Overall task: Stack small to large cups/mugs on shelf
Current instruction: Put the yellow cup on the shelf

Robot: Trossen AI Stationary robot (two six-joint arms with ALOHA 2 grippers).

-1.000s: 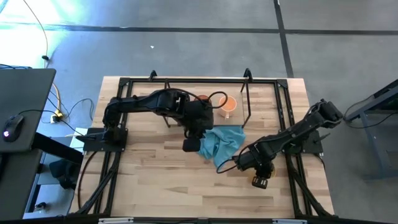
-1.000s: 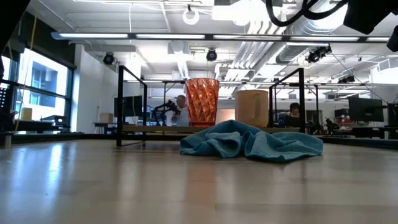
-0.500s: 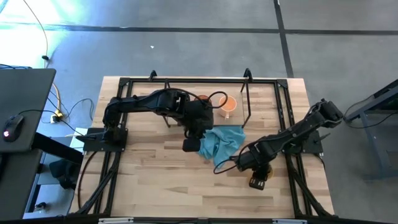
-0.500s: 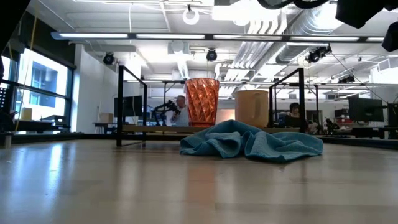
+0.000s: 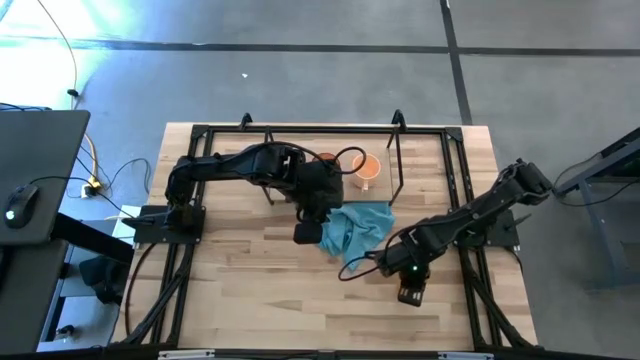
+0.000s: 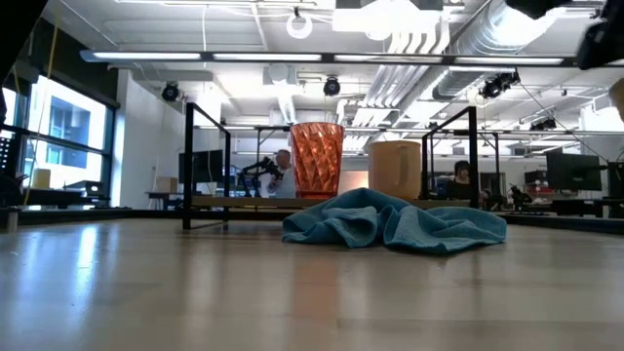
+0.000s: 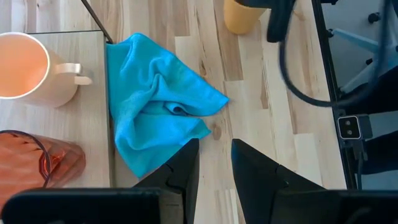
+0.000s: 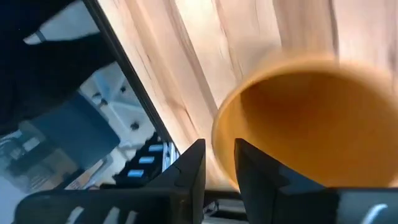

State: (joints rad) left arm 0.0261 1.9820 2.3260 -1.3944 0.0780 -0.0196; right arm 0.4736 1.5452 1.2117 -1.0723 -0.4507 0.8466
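A red ribbed cup (image 6: pixel 317 159) and a light orange mug (image 6: pixel 394 170) stand upright side by side on the low black-framed shelf (image 6: pixel 207 202), while the amber-brown cup (image 7: pixel 244 15) is held above the table by the right gripper.

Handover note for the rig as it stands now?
Left tool: open, empty, over the table by the cloth.
Right tool: at the amber cup, near the table's front right; holding it up.
Red cup and mug: side by side on the shelf, not nested.
Done: two cups shelved.
Left: bring the amber cup over and stack all three.
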